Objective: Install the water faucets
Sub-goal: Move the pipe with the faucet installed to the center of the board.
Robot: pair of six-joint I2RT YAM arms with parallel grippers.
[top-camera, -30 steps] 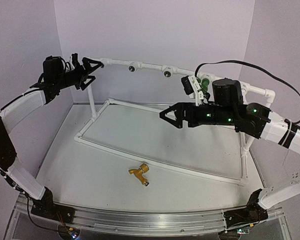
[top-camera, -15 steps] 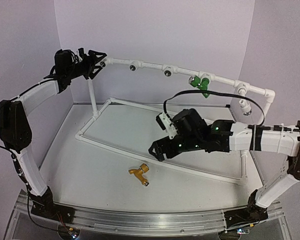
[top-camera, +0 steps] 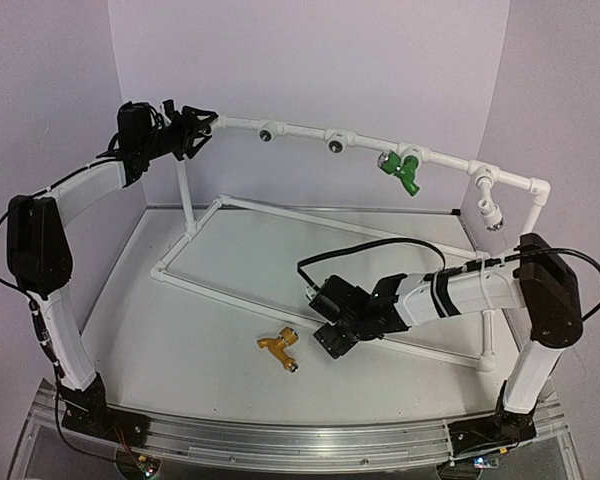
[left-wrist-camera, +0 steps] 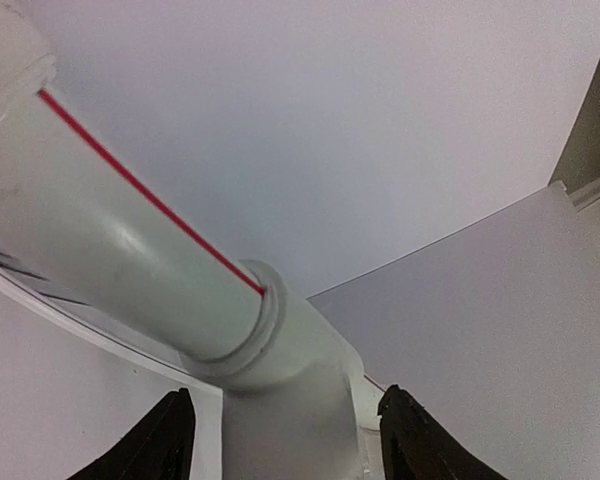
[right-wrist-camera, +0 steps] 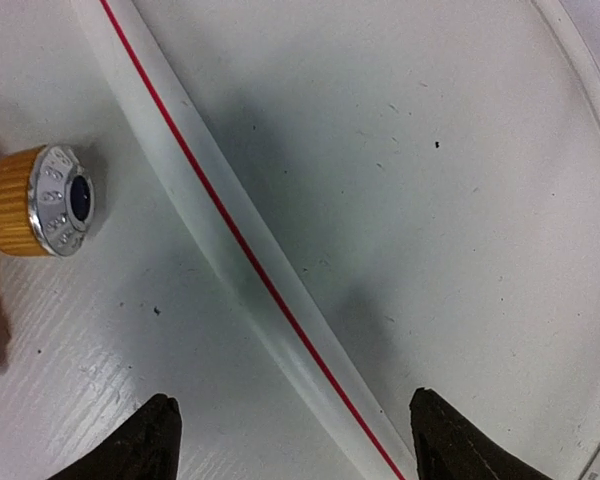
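Observation:
The yellow-orange faucet point(top-camera: 280, 349) lies on the table in front of the frame's low front pipe. It shows at the left edge of the right wrist view point(right-wrist-camera: 28, 200). The green faucet point(top-camera: 403, 170) sits on the top rail of the white pipe frame point(top-camera: 300, 130). My right gripper point(top-camera: 332, 341) is open and empty, low over the front pipe point(right-wrist-camera: 240, 250), just right of the yellow-orange faucet; the pipe runs between its jaws point(right-wrist-camera: 300, 445). My left gripper point(top-camera: 197, 124) is open at the frame's top-left corner, its jaws point(left-wrist-camera: 285, 440) either side of the elbow fitting point(left-wrist-camera: 280, 370).
Dark round sockets point(top-camera: 266, 135) point(top-camera: 335, 146) sit along the top rail, and more point(top-camera: 494, 217) near the right corner. The frame's base pipes point(top-camera: 240, 297) lie on the white table. Purple walls close the back and sides.
My right arm has swung down from the green faucet on the rail to the table beside the yellow-orange faucet. My left gripper has moved right to the frame's corner.

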